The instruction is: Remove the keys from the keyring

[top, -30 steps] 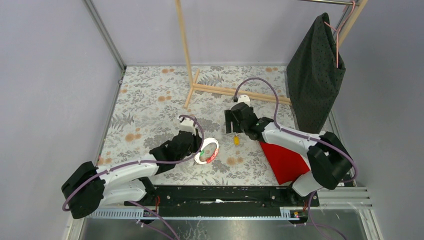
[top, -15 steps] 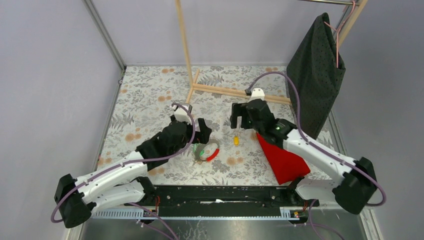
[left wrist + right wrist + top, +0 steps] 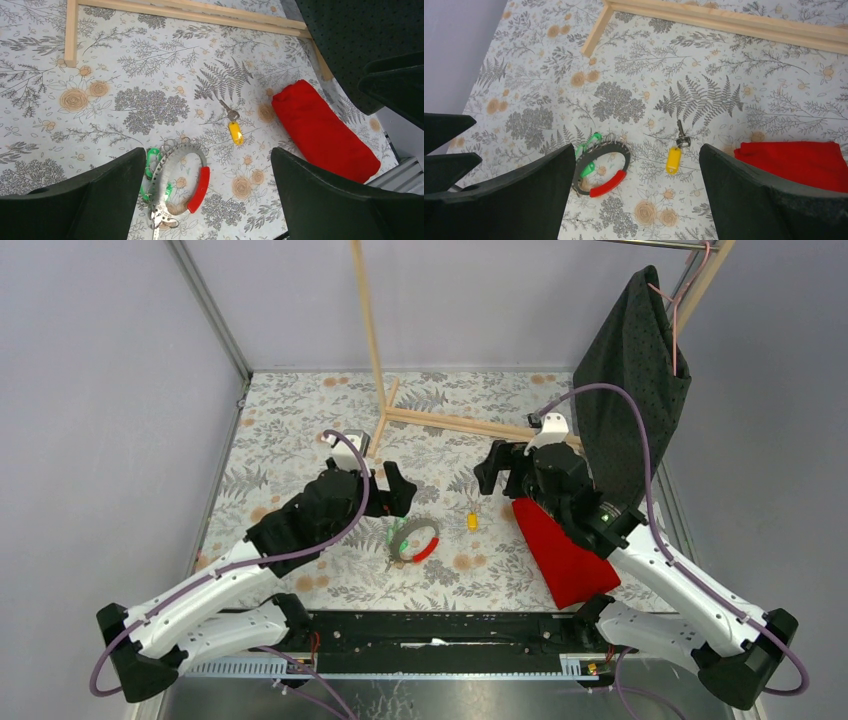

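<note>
The keyring (image 3: 413,540) lies flat on the flowered table, a silver ring (image 3: 165,167) with a red stretch (image 3: 608,183). Green-tagged keys (image 3: 151,161) and a bare metal key hang on its left side. A yellow-tagged key (image 3: 472,521) lies loose to its right (image 3: 235,132) (image 3: 673,159), apart from the ring. My left gripper (image 3: 390,492) hovers open above and left of the ring (image 3: 207,150), holding nothing. Further right, my right gripper (image 3: 500,475) is also raised and open (image 3: 636,147), with nothing between its fingers.
A folded red cloth (image 3: 565,550) lies right of the yellow key, under the right arm. A wooden rack's base (image 3: 480,425) crosses the far side of the table. A dark dotted cloth (image 3: 630,390) hangs at the back right.
The left gripper let go of the keyring, opened wide and rose straight up; the ring now lies flat. The right gripper opened fully and drew up and right, away from the yellow key.
</note>
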Robot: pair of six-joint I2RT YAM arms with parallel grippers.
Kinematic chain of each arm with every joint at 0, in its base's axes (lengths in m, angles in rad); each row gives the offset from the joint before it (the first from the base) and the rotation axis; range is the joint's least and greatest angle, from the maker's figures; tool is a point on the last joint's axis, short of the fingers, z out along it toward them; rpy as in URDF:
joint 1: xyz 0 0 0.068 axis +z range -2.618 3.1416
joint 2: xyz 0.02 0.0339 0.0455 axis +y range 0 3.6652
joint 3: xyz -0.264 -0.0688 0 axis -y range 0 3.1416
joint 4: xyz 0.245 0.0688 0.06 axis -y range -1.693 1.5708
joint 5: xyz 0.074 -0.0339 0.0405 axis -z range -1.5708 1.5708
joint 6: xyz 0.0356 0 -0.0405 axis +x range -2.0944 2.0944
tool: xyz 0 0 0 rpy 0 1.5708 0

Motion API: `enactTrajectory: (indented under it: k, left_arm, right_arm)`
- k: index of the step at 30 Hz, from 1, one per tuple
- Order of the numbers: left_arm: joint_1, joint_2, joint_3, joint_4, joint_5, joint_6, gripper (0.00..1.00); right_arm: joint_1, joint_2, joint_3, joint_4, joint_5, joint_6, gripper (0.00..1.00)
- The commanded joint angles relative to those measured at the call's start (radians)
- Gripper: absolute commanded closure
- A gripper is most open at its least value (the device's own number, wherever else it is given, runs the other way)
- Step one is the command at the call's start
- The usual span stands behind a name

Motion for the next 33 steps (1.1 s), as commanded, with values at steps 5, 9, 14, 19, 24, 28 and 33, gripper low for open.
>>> enactTrajectory:
  k: [5,9,14,19,24,28,33]
  left_arm:
    - [0.005,0.005,0.058,-0.071,-0.092,-0.013,0.01]
    - [0.005,0.016,0.064,-0.091,-0.101,-0.004,0.01]
    - [0.006,0.01,0.057,-0.09,-0.115,-0.006,0.01]
    - [0.005,0.01,0.054,-0.098,-0.136,-0.025,0.01]
    - [0.005,0.007,0.051,-0.1,-0.138,-0.031,0.01]
    - [0.005,0.007,0.05,-0.1,-0.143,-0.034,0.01]
    - [0.005,0.011,0.05,-0.1,-0.148,-0.04,0.01]
  right_arm:
    - [-0.005,-0.022,0.03,-0.045,-0.017,0.018,0.0]
    - [-0.005,-0.01,0.03,-0.037,-0.028,0.026,0.0]
    - [-0.005,0.009,0.034,-0.032,-0.037,0.028,0.0]
    - [-0.004,0.02,0.032,-0.025,-0.041,0.031,0.0]
    - [-0.005,0.026,0.034,-0.025,-0.046,0.029,0.0]
    - [-0.004,0.021,0.032,-0.028,-0.045,0.026,0.0]
    - [-0.005,0.018,0.028,-0.027,-0.044,0.025,0.0]
